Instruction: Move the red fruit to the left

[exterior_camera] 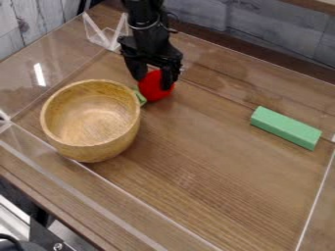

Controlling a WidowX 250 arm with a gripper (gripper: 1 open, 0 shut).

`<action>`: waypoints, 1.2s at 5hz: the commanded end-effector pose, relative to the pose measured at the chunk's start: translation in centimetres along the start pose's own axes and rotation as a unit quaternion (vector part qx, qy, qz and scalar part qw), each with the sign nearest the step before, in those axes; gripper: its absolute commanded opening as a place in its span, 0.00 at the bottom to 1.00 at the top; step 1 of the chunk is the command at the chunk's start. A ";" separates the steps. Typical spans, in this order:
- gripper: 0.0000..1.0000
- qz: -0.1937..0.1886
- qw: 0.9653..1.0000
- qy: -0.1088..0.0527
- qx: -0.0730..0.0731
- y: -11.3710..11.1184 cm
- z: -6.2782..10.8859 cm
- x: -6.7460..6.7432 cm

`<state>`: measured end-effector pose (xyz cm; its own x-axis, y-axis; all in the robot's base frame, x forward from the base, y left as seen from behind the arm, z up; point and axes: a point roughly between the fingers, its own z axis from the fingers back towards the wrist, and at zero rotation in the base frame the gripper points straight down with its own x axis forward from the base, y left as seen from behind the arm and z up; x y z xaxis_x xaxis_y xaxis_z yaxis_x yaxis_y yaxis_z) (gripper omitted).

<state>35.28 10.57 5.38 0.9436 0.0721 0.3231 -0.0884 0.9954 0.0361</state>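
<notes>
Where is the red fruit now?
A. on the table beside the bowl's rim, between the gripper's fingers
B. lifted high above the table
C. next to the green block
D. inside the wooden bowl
A: the red fruit sits beside the bowl, with the gripper around it.

The gripper is matte black, with two short blocky fingers. Above it rises a black, boxy wrist section. Finer markings are too small to tell.
</notes>
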 end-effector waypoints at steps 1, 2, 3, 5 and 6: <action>1.00 0.015 0.999 -0.032 0.007 0.7 1.4 1.7; 1.00 0.019 0.999 -0.031 0.007 0.8 1.1 1.7; 1.00 0.021 0.999 -0.029 0.007 0.9 0.9 1.6; 1.00 0.029 0.999 -0.029 0.003 0.9 1.0 1.6; 1.00 0.033 0.999 -0.030 0.001 0.9 1.1 1.6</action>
<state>35.66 10.89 5.04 0.9360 0.1313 0.3266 -0.1406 0.9901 0.0049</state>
